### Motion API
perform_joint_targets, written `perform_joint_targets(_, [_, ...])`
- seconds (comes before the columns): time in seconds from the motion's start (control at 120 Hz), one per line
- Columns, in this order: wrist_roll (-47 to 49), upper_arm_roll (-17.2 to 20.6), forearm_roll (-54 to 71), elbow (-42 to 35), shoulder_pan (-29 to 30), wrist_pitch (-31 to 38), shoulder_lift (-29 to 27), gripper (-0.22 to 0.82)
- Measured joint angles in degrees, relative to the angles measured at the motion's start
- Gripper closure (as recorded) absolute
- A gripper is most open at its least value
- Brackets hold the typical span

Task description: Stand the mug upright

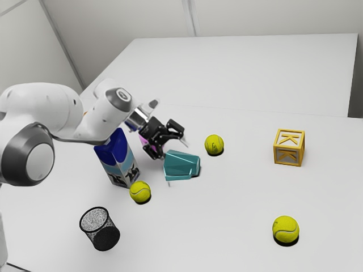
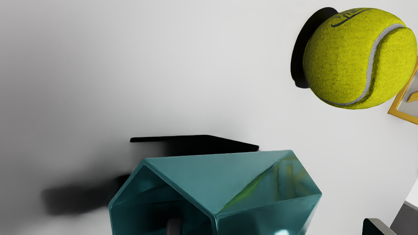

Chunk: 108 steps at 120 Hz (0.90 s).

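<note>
On the white tabletop (image 1: 215, 238) a blue carton (image 1: 116, 156) stands, a tennis ball (image 1: 140, 192) just beside it, a black mesh cup (image 1: 96, 220) near. Toward the exterior view's right: a yellow-framed K block (image 1: 288, 148), with a second ball (image 1: 214, 144) and a third (image 1: 285, 229) apart.

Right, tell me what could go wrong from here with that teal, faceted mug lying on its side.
One finger of the open black gripper lines up with the mouth of the teal mug, so closing might pinch only the rim and slip. Turning the mug could nudge the yellow-green tennis ball near it, which might roll. The tall blue carton stands near the white arm and might tip if the arm swings.
</note>
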State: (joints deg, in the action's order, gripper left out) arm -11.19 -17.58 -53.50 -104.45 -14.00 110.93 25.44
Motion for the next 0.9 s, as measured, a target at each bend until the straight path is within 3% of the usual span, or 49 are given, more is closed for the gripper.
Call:
perform_joint_targets(0.3, [1.59, 0.06, -1.71, -1.11, -0.5, 0.03, 0.85, 0.03])
perform_joint_targets(0.675, [3.03, 0.12, -2.16, -1.46, -0.5, 0.64, 0.51, 0.55])
perform_joint_targets(0.9, [3.65, 0.09, -1.62, -1.39, -0.72, 0.78, -1.18, 0.69])
